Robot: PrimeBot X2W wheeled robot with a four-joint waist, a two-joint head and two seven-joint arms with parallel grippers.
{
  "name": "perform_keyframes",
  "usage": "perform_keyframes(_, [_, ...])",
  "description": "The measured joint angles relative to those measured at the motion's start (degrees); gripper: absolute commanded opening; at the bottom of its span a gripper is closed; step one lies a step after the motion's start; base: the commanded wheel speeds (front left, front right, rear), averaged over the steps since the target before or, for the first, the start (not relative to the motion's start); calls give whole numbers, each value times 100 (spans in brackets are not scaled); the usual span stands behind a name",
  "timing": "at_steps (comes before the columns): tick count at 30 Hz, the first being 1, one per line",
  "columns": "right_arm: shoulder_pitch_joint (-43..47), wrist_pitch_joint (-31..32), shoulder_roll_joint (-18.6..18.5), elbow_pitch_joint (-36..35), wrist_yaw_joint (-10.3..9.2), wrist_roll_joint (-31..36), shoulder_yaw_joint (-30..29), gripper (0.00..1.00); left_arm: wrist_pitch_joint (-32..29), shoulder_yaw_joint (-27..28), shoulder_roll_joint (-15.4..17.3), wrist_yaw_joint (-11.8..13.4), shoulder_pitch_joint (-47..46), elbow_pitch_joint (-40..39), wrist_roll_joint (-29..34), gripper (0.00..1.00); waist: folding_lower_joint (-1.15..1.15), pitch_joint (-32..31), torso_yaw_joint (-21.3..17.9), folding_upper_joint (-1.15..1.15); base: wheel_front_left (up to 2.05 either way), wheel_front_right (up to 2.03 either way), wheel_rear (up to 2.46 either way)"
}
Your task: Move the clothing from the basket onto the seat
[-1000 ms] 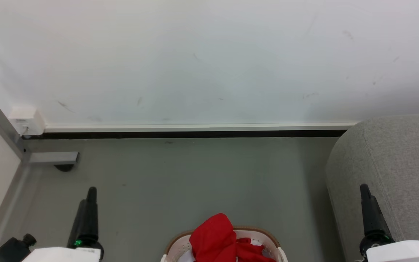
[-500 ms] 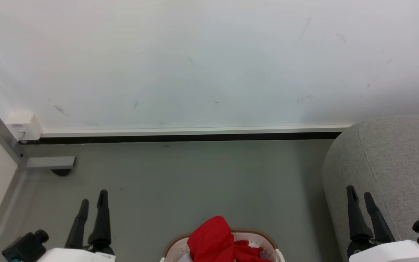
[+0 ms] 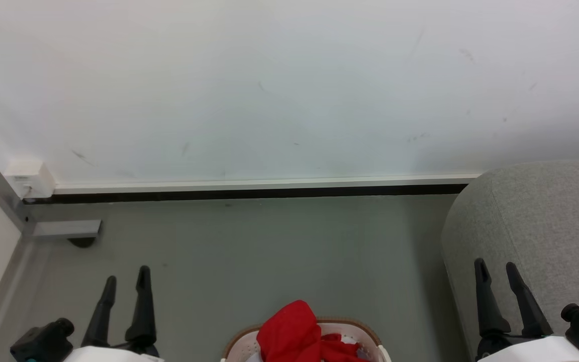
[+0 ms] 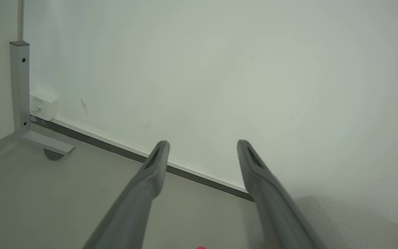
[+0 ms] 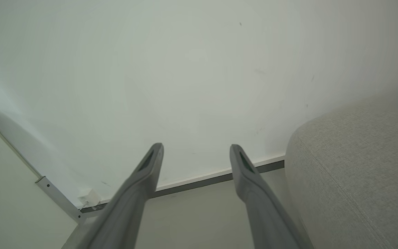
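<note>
Your main risk is reaching in half blind. The basket (image 3: 367,331) sits at the very bottom edge of the head view with most of it cut off, so you cannot tell how the clothing (image 3: 289,329) is piled or what lies under the red hump. If you drop a claw in without bending down first, you may clip the brown rim and shove or tip the basket across the floor (image 3: 269,251). You might also pinch only a loose fold that slips free on the way to the seat (image 3: 546,216), which stands to the basket's right.

Both claws stand wide and hold nothing. The left claw (image 3: 127,274) hangs left of the basket and well apart from it. The right claw (image 3: 495,263) hangs right of it, over the seat's rounded edge. The clothing is heaped in the basket between the two claws, closer to the robot's body than their tips.
</note>
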State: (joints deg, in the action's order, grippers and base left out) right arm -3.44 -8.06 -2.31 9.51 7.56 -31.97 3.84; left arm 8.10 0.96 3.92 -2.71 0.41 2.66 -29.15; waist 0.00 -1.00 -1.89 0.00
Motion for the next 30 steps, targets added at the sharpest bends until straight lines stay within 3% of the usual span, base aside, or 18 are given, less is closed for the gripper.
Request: perform_keyframes(30, [-1,-398,-18,-4,0,1445,304,100,390,-203,104,201,125,-270,1552,100,0,2,-97,0,0,0,0])
